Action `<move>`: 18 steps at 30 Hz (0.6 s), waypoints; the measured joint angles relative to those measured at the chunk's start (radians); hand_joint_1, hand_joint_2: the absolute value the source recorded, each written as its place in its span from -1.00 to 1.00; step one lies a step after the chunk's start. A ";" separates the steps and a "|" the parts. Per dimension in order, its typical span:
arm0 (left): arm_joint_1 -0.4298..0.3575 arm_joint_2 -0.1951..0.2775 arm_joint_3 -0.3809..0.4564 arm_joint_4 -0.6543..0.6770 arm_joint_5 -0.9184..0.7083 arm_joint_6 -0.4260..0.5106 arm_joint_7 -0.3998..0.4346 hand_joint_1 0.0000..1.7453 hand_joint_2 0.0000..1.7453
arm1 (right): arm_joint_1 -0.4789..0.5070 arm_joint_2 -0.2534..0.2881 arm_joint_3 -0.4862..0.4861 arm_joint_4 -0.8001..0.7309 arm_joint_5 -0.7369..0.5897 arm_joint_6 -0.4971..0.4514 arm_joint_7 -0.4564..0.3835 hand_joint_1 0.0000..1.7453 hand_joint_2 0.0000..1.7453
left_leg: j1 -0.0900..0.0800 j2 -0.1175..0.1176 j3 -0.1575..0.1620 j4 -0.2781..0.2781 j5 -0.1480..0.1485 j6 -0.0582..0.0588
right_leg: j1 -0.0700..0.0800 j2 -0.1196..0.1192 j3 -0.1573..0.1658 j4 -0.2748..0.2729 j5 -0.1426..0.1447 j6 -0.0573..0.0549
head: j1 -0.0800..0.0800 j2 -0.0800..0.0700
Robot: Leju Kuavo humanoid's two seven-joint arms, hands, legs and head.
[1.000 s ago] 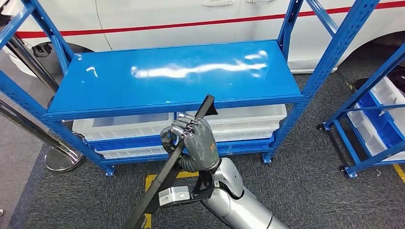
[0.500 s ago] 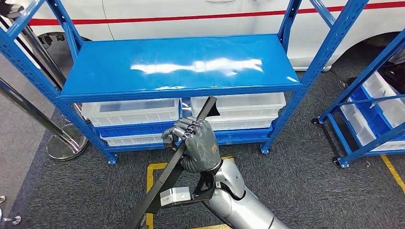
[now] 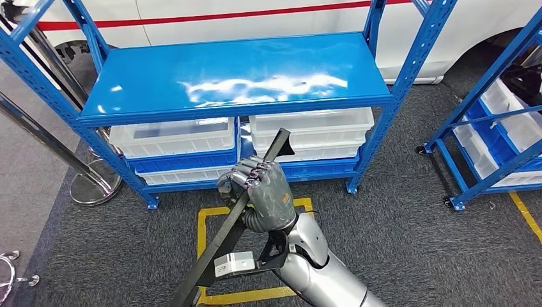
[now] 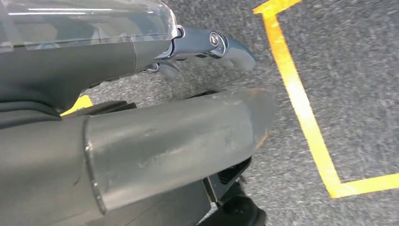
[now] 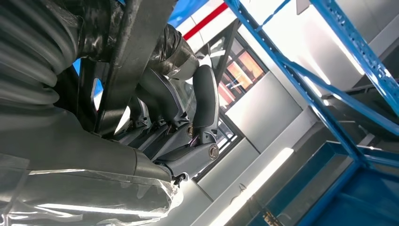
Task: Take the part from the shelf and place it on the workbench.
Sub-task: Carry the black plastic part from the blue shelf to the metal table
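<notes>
The part (image 3: 220, 246) is a long, flat black strip, held slanting upward with its top end near the shelf's lower bins. My right hand (image 3: 262, 192) grips it near its top end, in front of my body. Seen from the right wrist, the dark strip (image 5: 136, 56) crosses the palm with the fingers (image 5: 202, 103) wrapped round it. The blue shelf (image 3: 236, 70) stands ahead with its top board bare and glossy. My left hand (image 4: 141, 94) hangs over the grey carpet with its thumb and a finger stretched out, holding the strip's lower end.
White bins (image 3: 172, 137) sit on the shelf's lower levels. A second blue rack (image 3: 498, 128) with bins stands at the right. A yellow tape square (image 3: 203, 236) marks the carpet by my arm. A chrome stand base (image 3: 96, 188) is at the left, a white car (image 3: 255, 16) behind.
The whole view has shifted: the shelf now looks farther off and more carpet and yellow tape show, so the camera moved back. My right hand keeps the same grip on the strip.
</notes>
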 joint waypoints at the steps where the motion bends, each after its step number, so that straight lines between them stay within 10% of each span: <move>1: -0.001 0.000 -0.002 0.000 -0.001 0.000 0.000 -1.00 -1.00 | 0.000 0.000 0.000 0.000 0.001 0.000 0.000 1.00 1.00 | 0.001 0.000 0.046 -0.064 0.029 0.000 | -0.001 0.000 -0.008 0.004 0.004 0.003 | 0.000 0.000; 4: -0.005 -0.001 -0.007 0.000 -0.003 -0.002 0.001 -1.00 -1.00 | -0.002 0.000 0.000 0.000 0.007 0.000 0.001 1.00 1.00 | -0.003 -0.004 0.157 -0.241 0.054 0.009 | 0.002 0.000 -0.024 0.012 0.018 0.018 | 0.000 0.000; 8: -0.007 -0.004 -0.011 0.000 -0.006 -0.004 0.003 -1.00 -1.00 | -0.003 -0.001 0.000 -0.001 0.015 0.000 0.002 1.00 1.00 | -0.002 -0.002 0.153 -0.270 0.065 0.035 | 0.002 0.003 -0.036 0.018 0.022 0.042 | 0.001 0.000; 13: -0.013 -0.005 -0.013 0.000 -0.008 -0.004 0.004 -1.00 -1.00 | -0.003 -0.006 0.000 -0.002 0.018 0.000 0.007 1.00 1.00 | -0.004 0.004 0.100 -0.261 0.102 0.062 | 0.003 0.008 -0.105 0.263 -0.152 0.052 | 0.002 0.000; 15: -0.013 -0.005 -0.013 0.000 -0.008 -0.004 0.005 -1.00 -1.00 | -0.003 -0.009 0.000 -0.002 0.020 0.000 0.010 1.00 1.00 | -0.006 0.005 0.072 -0.247 0.112 0.060 | 0.003 0.008 -0.081 0.283 -0.122 0.050 | 0.002 0.000; 18: -0.014 -0.006 -0.013 0.000 -0.008 -0.004 0.005 -1.00 -1.00 | -0.004 -0.009 0.000 -0.003 0.023 0.000 0.010 1.00 1.00 | -0.008 0.004 0.040 -0.226 0.124 0.052 | 0.006 0.009 0.041 0.119 -0.079 0.037 | 0.001 0.000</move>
